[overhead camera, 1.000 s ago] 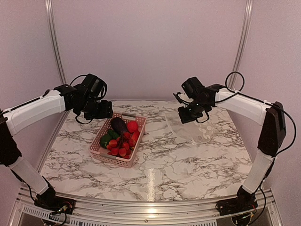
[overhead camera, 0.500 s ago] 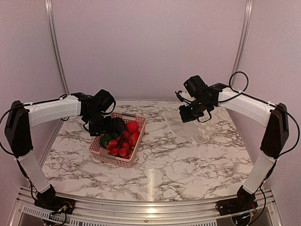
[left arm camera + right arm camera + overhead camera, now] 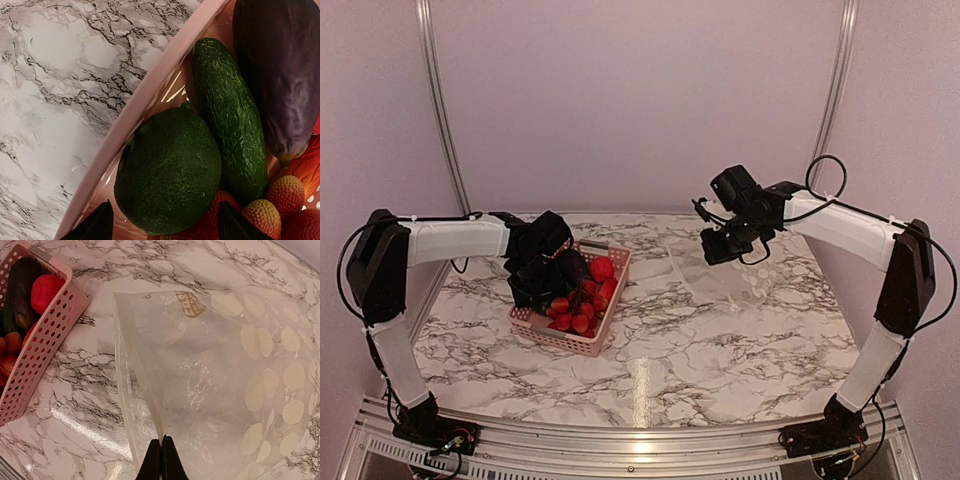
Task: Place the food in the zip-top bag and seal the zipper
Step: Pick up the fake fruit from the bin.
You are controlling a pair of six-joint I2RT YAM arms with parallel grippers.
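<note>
Zip-top bag (image 3: 200,370): clear with pale dots, on the right half of the worktop (image 3: 720,350), beside the pink basket (image 3: 35,365) and not touching it. One edge is pinched and lifted by the right tool (image 3: 161,460), clenched on the plastic with jaws pressed together. The rest of the bag drapes down onto the marble. Cannot tell whether the pinch sits on the zipper strip.

Food (image 3: 585,305): lies in the basket. Dark purple eggplant (image 3: 280,70) along one side, long green piece (image 3: 230,115) against it, round green piece (image 3: 167,167) by the rim, small red pieces (image 3: 285,192) below, tomato (image 3: 45,292) near the far end.

Left tool (image 3: 165,227): released, low over the basket, jaws spread either side of the round green piece, not clamping it.
</note>
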